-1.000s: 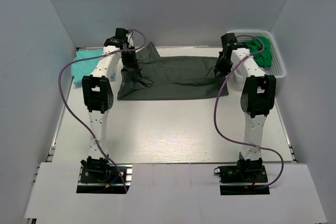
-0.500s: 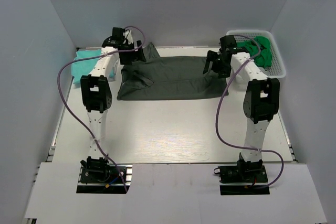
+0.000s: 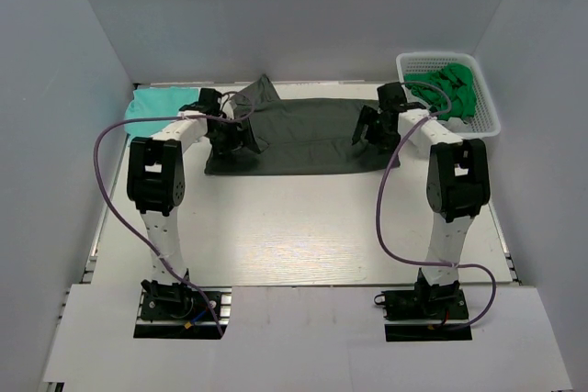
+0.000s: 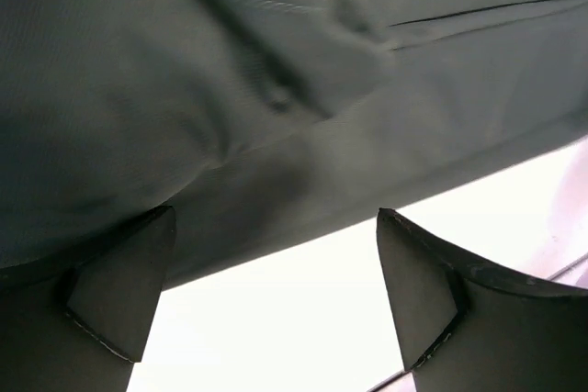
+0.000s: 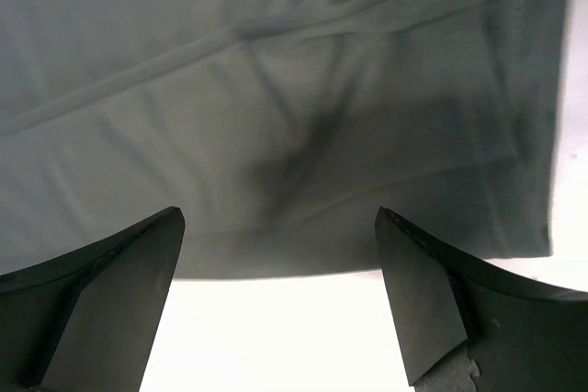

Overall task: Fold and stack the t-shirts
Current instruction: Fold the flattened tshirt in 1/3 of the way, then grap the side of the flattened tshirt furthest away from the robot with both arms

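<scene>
A dark grey-green t-shirt (image 3: 303,135) lies spread sideways at the back of the table, one sleeve (image 3: 257,91) sticking out at its far left. My left gripper (image 3: 231,135) hangs low over the shirt's left end, jaws wide open and empty. In the left wrist view the dark cloth (image 4: 276,89) fills the top and the left gripper (image 4: 271,227) straddles its near edge. My right gripper (image 3: 367,126) sits over the shirt's right end, also open with nothing held. The right wrist view shows the creased shirt (image 5: 276,89) ahead of the right gripper (image 5: 277,218).
A folded mint-teal t-shirt (image 3: 152,103) lies at the back left beside the left arm. A white basket (image 3: 491,117) at the back right holds crumpled bright green t-shirts (image 3: 450,87). Bare white table (image 3: 294,227) stretches in front of the dark shirt.
Both grippers have opened and let go of the dark shirt. Both wrists dropped lower and drew in over the shirt's ends; the cloth's left end still lies in folds.
</scene>
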Controlling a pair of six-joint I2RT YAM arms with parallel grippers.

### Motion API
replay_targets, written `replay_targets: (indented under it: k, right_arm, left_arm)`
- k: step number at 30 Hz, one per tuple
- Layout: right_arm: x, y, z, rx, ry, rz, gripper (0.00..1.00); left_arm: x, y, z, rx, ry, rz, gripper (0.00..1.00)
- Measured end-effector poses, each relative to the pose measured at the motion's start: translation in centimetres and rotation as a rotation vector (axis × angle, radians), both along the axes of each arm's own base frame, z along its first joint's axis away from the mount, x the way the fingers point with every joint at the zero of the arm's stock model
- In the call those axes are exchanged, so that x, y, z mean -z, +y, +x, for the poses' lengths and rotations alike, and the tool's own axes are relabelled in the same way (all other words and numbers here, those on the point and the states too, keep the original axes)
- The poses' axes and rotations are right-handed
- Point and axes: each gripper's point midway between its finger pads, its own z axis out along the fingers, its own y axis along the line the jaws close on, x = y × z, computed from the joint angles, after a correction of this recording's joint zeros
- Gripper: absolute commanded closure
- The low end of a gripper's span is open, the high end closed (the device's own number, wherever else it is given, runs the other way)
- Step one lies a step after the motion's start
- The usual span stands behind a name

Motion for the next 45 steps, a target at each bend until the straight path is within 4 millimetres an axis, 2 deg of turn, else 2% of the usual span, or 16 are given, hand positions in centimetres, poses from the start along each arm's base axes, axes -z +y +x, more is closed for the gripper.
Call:
replay_targets:
  k: [3,7,14,18,21,24,26,31,37,38,40,41,43,45]
  right_arm:
    - [1.4,-1.0,-0.2,0.048,0.005,-0.034,0.1]
    - [3.8,-2.5,-1.7,0.094,0.061,-0.079,0.1]
    - [4.0,-3.5,-1.1,0.136,0.04,-0.119,0.1]
    - [4.1,-3.6,-1.1,0.143,0.03,-0.123,0.1]
    - [4.1,-3.7,-1.4,0.145,0.015,-0.122,0.1]
    - [4.1,-3.9,-2.3,0.148,0.009,-0.122,0.1]
    - [4.2,-3.9,-3.7,0.148,0.008,-0.119,0.1]
    - [4.2,-3.4,-9.3,0.135,0.042,-0.095,0.1]
    - [4.1,-2.1,-17.1,0.079,0.128,-0.055,0.1]
    - [4.2,-2.1,-18.2,0.072,0.151,-0.054,0.1]
    - [4.1,-2.0,-19.9,0.056,0.193,-0.057,0.1]
    - [3.8,-2.0,-20.4,0.048,0.205,-0.061,0.1]
    - [3.0,-1.9,-20.6,0.014,0.195,-0.061,0.1]
    - [1.5,-1.6,-19.9,-0.021,0.172,-0.066,0.1]
  left_arm:
    - [1.2,0.9,-0.4,-0.025,0.021,0.037,0.0]
    - [1.5,2.2,0.5,-0.052,-0.006,0.102,0.0]
    - [1.8,3.9,3.6,-0.083,-0.042,0.149,0.0]
    - [1.9,3.8,3.4,-0.093,-0.035,0.109,0.0]
    - [1.8,3.7,1.5,-0.104,-0.02,0.071,0.0]
    - [1.8,3.6,-1.5,-0.111,0.036,0.05,0.0]
    - [1.9,3.8,-4.1,-0.119,0.071,0.049,0.0]
    - [2.4,4.6,-11.8,-0.136,0.251,0.092,0.0]
    - [2.8,6.7,-19.4,-0.15,0.439,0.212,0.0]
    - [2.6,7.1,-20.1,-0.152,0.456,0.233,0.0]
    - [1.6,7.7,-20.9,-0.154,0.477,0.271,0.0]
    - [0.8,8.0,-20.6,-0.155,0.47,0.286,0.0]
    - [-1.1,8.1,-18.4,-0.159,0.41,0.295,0.0]
    - [-3.5,8.1,-14.9,-0.168,0.303,0.29,0.0]
